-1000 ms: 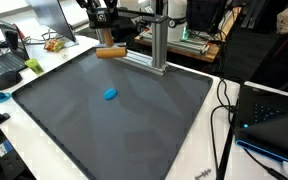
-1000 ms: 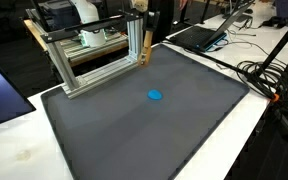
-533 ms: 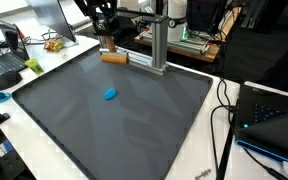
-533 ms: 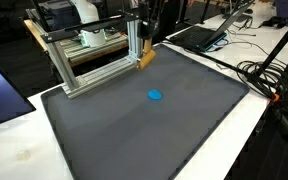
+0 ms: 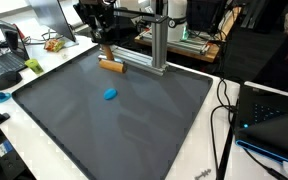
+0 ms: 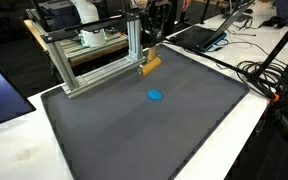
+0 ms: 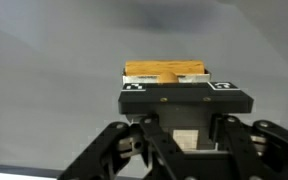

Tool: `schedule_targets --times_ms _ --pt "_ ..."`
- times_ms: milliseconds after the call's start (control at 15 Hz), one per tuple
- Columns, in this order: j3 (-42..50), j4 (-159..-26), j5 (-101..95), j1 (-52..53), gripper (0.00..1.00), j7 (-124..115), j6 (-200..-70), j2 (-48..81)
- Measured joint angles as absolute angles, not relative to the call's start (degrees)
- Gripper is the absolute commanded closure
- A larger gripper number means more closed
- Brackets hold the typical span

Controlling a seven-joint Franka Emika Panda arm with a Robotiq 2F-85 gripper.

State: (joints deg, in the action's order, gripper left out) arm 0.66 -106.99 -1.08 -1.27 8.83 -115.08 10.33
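We note the gripper (image 5: 105, 56) clamped on a wooden roller (image 5: 110, 66), upper left of the dark mat (image 5: 134, 125), just beside the metal frame (image 5: 156, 48). We cannot tell whether the roller touches the mat. A blue lump (image 5: 110, 95) lies well apart, left of centre.

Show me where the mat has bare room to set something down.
Free: the mat between the blue object and its near edge, and the side toward the cables. Crowded: the corner by the aluminium frame, where the hand holds the wooden roller.
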Motion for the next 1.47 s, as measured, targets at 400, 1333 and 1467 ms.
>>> schedule_targets --times_ms 400,1333,1467 --pt "0.8 -107.0 -1.1 -1.3 0.78 7.6 -116.5 11.6" --pt "1.1 -105.8 -1.1 -1.3 0.78 -0.4 -129.9 22.7" --pt "1.2 -105.3 -1.1 -1.3 0.78 -1.3 -129.8 23.1"
